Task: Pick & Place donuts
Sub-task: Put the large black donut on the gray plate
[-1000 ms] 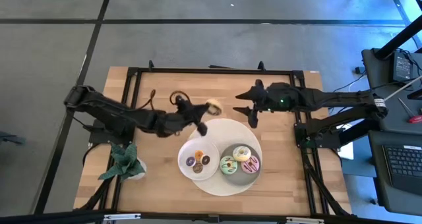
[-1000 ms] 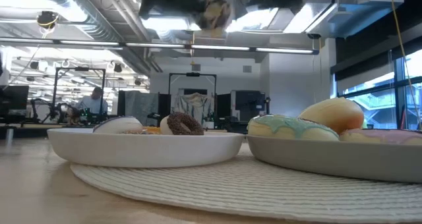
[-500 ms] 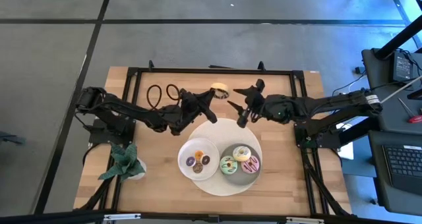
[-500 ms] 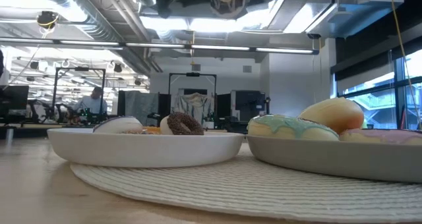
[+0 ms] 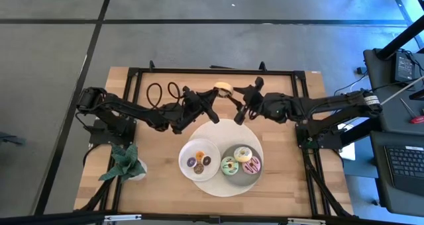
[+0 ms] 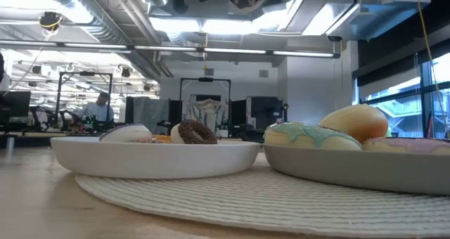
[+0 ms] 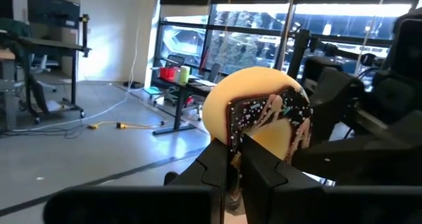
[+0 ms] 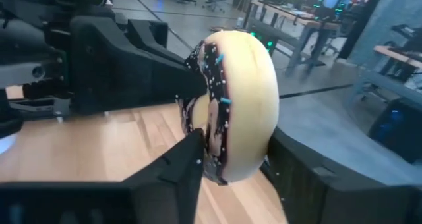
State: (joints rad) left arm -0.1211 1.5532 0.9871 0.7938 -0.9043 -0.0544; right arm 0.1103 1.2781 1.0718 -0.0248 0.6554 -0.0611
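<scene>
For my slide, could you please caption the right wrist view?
Handover: sprinkled chocolate donut held by the left gripper, sitting between the right gripper's open jaws.

Bare table [image 5: 159, 159] left of plates [image 5: 199, 160], plant [image 5: 124, 163] at edge

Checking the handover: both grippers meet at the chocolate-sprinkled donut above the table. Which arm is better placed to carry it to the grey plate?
Likely right: the right gripper brackets the sprinkled donut, and the grey plate lies on its side. The left gripper clamps it now.
</scene>
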